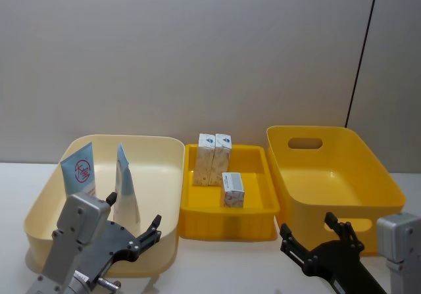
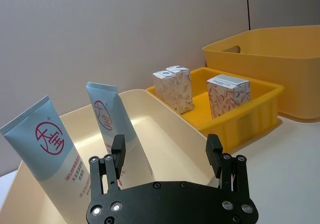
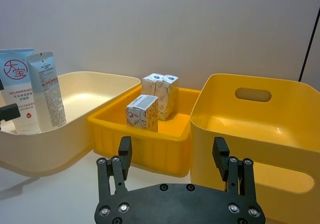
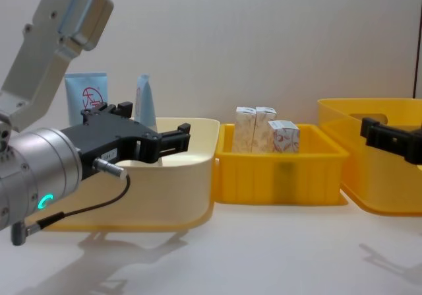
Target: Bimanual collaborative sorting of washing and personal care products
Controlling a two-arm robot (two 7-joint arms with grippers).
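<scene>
Tubes [image 1: 77,171] stand in the cream bin [image 1: 170,182] just beyond your left gripper [image 2: 166,149], its jaws wide and empty; cartons [image 1: 206,159] sit in the yellow tray [image 1: 223,227] beyond your right gripper [image 3: 172,149]. Its jaws gape wide too.

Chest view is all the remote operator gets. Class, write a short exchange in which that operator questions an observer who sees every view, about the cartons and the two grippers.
Operator: Do the three cartons stand in one row in the yellow tray?
Observer: No. The head view shows two cartons side by side at the tray's back and the third carton apart from them, nearer the robot.
Operator: The left gripper is open in front of the cream bin. Is the right gripper open too?
Observer: Yes. In the right wrist view its fingers are spread with nothing between them, in front of the deep yellow bin.
</scene>
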